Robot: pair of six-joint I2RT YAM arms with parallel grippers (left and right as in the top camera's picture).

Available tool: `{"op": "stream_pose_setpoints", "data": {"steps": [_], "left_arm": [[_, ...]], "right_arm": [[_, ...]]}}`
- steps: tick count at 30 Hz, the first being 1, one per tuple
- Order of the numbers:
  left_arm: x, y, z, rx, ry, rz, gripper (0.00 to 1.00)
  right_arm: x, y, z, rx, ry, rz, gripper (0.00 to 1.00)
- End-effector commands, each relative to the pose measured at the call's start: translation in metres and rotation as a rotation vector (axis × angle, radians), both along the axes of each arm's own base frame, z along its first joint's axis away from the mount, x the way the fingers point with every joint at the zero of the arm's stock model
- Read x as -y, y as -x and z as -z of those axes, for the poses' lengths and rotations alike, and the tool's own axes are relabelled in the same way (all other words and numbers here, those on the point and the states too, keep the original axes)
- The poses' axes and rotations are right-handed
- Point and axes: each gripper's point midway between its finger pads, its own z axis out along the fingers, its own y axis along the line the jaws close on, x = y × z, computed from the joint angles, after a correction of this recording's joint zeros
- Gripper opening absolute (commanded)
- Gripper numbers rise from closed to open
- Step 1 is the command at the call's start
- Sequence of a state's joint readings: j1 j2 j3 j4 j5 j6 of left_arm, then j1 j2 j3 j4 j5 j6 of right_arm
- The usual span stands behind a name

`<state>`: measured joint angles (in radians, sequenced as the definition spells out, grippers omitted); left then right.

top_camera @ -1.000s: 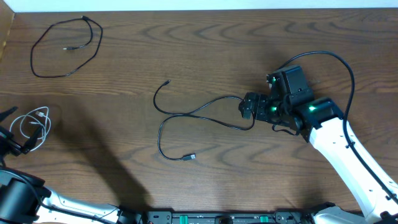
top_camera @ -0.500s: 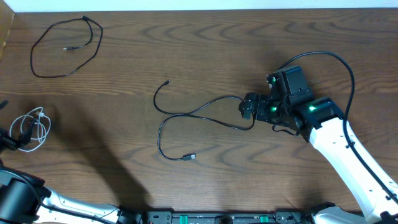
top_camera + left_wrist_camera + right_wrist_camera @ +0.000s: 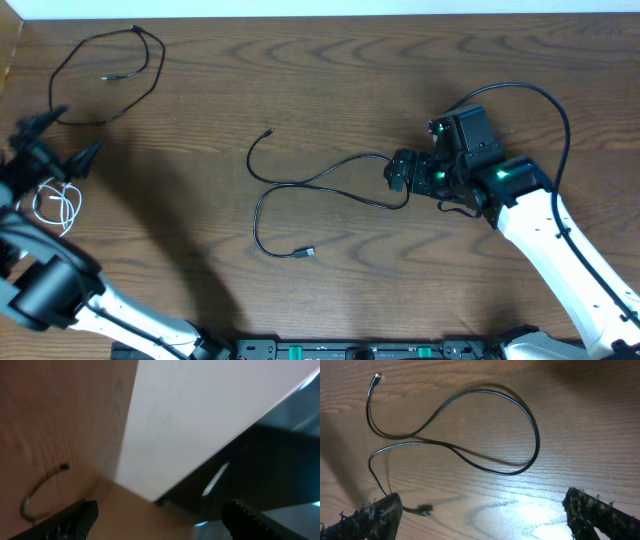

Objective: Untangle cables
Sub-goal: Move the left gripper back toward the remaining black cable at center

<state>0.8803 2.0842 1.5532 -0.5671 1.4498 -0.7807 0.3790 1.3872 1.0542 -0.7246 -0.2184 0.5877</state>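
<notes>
Table (image 3: 330, 60): brown wood, carries all three cables.
My right claw (image 3: 398, 172): spread wide, empty; middle black cable (image 3: 258, 225) sprawls at its 9 o'clock.
My left claw (image 3: 68, 140): spread, empty; white cable (image 3: 55, 200) at 6 o'clock, far black cable (image 3: 90, 40) at 12.

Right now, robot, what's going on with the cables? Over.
Left fingers open near white cable. Right fingers open by middle black cable. Other black cable far back, all three apart. Nothing blocking.

left wrist view: all blurred; left gripper (image 3: 160, 520) fingers cropped at 6 o'clock; far black cable (image 3: 37, 491) lost behind one finger at 7 o'clock | overhead: white cable (image 3: 68, 208) at 9 o'clock partly under left arm (image 3: 50, 290) | right wrist view: right gripper (image 3: 487, 517) fingers cropped at 6 o'clock
</notes>
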Motion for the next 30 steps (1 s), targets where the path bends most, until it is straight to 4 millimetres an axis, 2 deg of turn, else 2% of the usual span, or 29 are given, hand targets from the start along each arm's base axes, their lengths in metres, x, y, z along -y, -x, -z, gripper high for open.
{"op": "stream_pose_setpoints", "data": {"steps": [1,2,3,6,7,10,13,17,19,22,25,28,29,30], "left_arm": [[0.039,-0.028,-0.042,0.097,-0.207,0.085,0.85],[0.055,-0.035,-0.044,0.099,-0.254,0.110,0.85],[0.083,-0.047,-0.048,0.118,-0.347,0.162,0.85],[0.134,-0.055,-0.045,0.132,-0.464,0.269,0.85],[0.156,-0.056,-0.040,0.121,-0.503,0.320,0.85],[0.209,-0.049,-0.011,0.033,-0.606,0.461,0.85],[0.250,-0.030,0.031,-0.143,-0.796,0.603,0.85],[0.292,-0.010,0.059,-0.235,-1.038,0.758,0.85],[0.309,-0.003,0.066,-0.252,-1.131,0.810,0.85],[0.332,0.007,0.070,-0.250,-1.226,0.872,0.85],[0.351,0.013,0.071,-0.229,-1.263,0.916,0.85],[0.367,0.021,0.072,-0.218,-1.269,0.953,0.85],[0.377,0.029,0.072,-0.223,-1.254,0.975,0.85],[0.383,0.031,0.072,-0.212,-1.244,0.990,0.85]], "right_arm": [[-0.001,0.001,0.002,0.001,0.010,-0.006,0.99],[-0.001,0.002,0.002,0.000,0.011,-0.006,0.99],[-0.001,0.002,0.002,0.000,0.010,-0.006,0.99],[-0.001,0.002,0.002,-0.001,0.011,-0.005,0.99],[-0.001,0.002,0.002,-0.001,0.011,-0.006,0.99],[-0.001,0.003,0.003,-0.005,0.012,-0.006,0.99],[-0.001,0.002,0.002,-0.004,0.012,-0.006,0.99],[0.002,0.002,0.003,-0.002,0.026,0.002,0.99],[0.007,-0.001,0.004,0.007,0.053,0.018,0.96],[0.020,-0.005,0.006,0.010,0.087,0.060,0.99],[0.043,-0.009,0.008,-0.010,0.099,0.127,0.99],[0.083,-0.014,0.012,-0.046,0.101,0.224,0.99],[0.103,-0.014,0.013,-0.065,0.103,0.259,0.99],[0.113,-0.012,0.015,-0.079,0.103,0.287,0.99]]}}
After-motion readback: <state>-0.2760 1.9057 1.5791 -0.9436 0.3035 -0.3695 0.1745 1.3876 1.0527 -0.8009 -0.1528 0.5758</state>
